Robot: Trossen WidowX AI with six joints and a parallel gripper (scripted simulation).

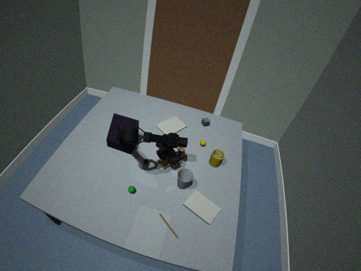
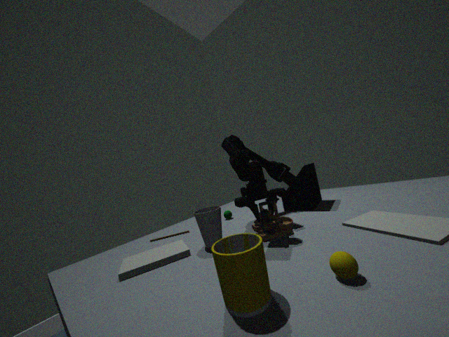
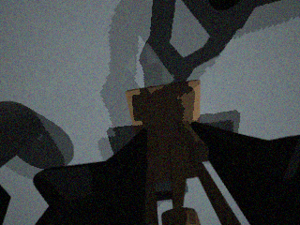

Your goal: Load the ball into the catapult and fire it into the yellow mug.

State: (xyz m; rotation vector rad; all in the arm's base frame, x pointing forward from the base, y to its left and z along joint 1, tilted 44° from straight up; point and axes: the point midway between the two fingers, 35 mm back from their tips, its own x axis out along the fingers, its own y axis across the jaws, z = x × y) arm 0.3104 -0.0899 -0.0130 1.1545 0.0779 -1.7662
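The wooden catapult [image 1: 166, 165] [image 2: 276, 225] [image 3: 164, 117] stands mid-table under my arm. My gripper [image 1: 172, 158] [image 2: 266, 210] [image 3: 169, 129] is down over it, and in the wrist view the dark fingers sit against both sides of its upright frame. The yellow mug [image 1: 216, 158] [image 2: 240, 275] stands upright to the catapult's right. A green ball [image 1: 132, 189] [image 2: 227, 214] lies on the table in front and to the left, apart from the catapult. A yellow ball [image 1: 203, 143] [image 2: 343, 265] lies behind the yellow mug. I cannot see whether the catapult's cup holds anything.
A grey mug [image 1: 184, 178] [image 2: 209, 226] stands close in front of the catapult. Two flat white pads [image 1: 171, 125] [image 1: 202, 206] [image 2: 398, 225] [image 2: 153, 259], a pencil [image 1: 168, 225] [image 2: 169, 236], a small grey cube [image 1: 205, 121] and the arm's dark base box [image 1: 120, 132] are on the table.
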